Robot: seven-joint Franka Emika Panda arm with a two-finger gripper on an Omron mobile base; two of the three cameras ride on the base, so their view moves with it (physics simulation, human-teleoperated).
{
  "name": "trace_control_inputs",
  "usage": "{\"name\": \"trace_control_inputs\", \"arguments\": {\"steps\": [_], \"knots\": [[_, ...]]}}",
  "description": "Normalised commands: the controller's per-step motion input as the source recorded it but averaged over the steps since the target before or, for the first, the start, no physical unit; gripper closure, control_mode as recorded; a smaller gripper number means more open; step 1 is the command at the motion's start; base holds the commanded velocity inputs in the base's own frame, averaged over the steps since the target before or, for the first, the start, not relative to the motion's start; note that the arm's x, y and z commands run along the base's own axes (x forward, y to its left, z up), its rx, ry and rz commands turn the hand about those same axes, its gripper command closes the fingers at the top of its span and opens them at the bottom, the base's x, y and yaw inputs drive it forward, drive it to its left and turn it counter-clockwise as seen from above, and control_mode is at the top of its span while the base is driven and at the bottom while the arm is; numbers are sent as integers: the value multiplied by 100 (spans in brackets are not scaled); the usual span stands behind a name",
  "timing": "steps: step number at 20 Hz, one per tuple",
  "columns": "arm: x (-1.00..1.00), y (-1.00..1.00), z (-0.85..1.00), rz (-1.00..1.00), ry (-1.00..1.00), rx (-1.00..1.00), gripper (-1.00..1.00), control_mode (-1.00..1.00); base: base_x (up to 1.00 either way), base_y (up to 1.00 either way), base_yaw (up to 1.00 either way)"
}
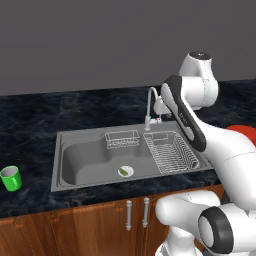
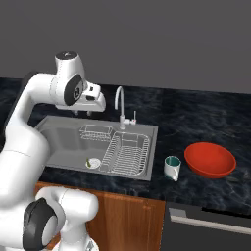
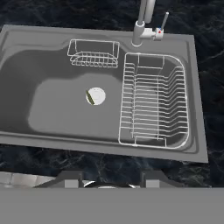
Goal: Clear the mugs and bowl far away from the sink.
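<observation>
The small bright green mug sits well left of the steel sink; a teal-lined white mug and the glossy red bowl wait nearby on its right. The tool seemingly hovers empty, half-open.

Arm shells: glossy white, rounded and bulbous.
Joints: ringed by dark grey bands; a black stripe is seen along one link.
Top cap: dark disc set into a white dome.
Hand: white housing, from which small dark finger tips are seen projecting.
</observation>
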Motion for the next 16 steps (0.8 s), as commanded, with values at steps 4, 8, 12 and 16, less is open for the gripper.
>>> {"name": "trace_control_inputs", "arguments": {"steps": [4,8,12,16], "knots": [[-49,-1,0,0,0,0,-100,-100,0,0,0],[-75,0,0,0,-4,0,-100,-100,0,0,0],[-62,0,0,0,0,0,-100,-100,0,0,0],[-56,0,0,0,0,0,-100,-100,0,0,0]]}}
